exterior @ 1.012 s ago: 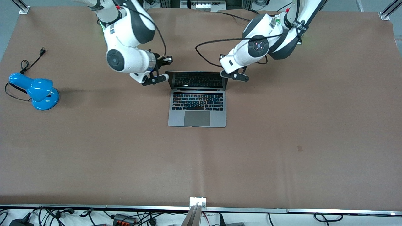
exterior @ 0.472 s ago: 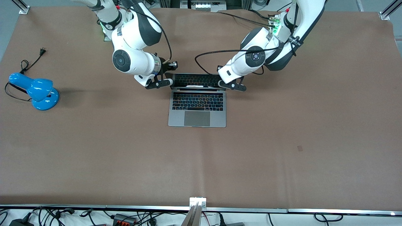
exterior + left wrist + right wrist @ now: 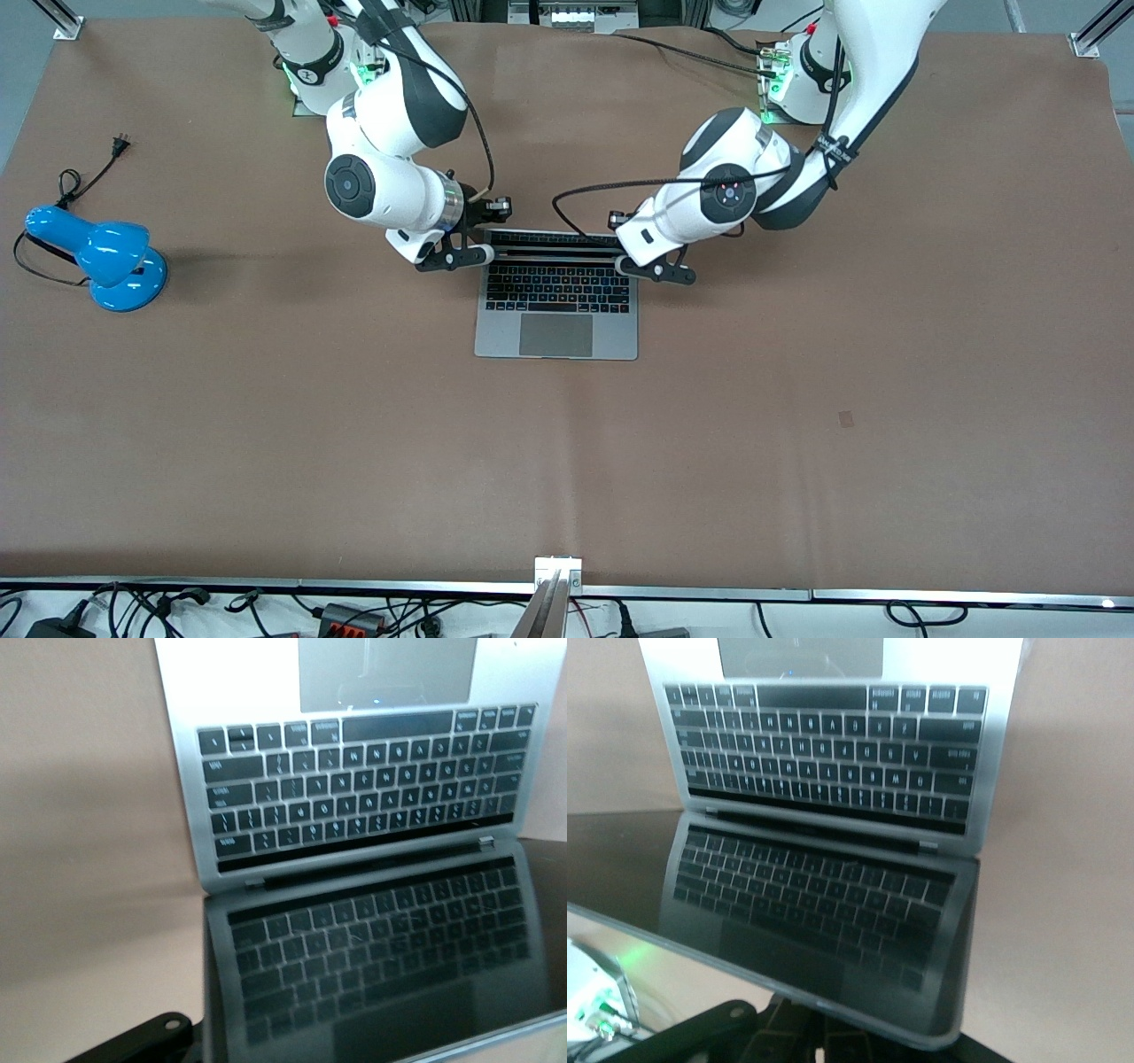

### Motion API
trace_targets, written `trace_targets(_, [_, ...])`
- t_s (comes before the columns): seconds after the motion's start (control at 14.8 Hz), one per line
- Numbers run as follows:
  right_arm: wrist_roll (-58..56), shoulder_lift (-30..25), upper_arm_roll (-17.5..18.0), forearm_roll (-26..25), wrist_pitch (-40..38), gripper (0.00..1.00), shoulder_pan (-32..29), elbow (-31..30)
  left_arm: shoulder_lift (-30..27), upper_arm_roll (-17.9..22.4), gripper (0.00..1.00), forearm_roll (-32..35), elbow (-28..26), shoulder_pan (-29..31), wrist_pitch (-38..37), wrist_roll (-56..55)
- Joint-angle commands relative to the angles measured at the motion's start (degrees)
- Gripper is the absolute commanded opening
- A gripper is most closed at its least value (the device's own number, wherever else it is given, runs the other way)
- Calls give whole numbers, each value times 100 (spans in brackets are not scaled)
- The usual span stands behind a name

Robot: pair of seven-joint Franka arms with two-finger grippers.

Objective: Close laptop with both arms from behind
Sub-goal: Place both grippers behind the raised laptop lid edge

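Note:
The grey laptop (image 3: 556,335) lies in the middle of the table, its keyboard toward the front camera. Its lid (image 3: 551,245) stands nearly upright, still leaning back a little. My right gripper (image 3: 474,244) presses on the back of the lid at the corner toward the right arm's end, its fingers together. My left gripper (image 3: 636,259) presses on the back of the lid at the other corner. The left wrist view shows the keyboard (image 3: 354,797) and its reflection in the dark screen (image 3: 381,957). The right wrist view shows the screen (image 3: 815,895), with my right gripper (image 3: 824,1050) under the lid's edge.
A blue desk lamp (image 3: 97,257) lies near the right arm's end of the table, its black cord and plug (image 3: 120,142) beside it. Brown mat (image 3: 567,461) covers the table. Cables lie along the front rail (image 3: 558,585).
Both grippers have moved toward the front camera against the back of the lid. The lid has tipped from wide open to nearly upright.

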Motion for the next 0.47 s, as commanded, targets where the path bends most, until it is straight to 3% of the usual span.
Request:
trace_targets(0.0, [173,346,-79,44,143,0,42,358,404,26,0,313,396,-9,-9,-126])
trace_targets(0.4, [182,1067,-202,-61,160,0,-20,1088,861,237,0,357,809,-26,-17,-117])
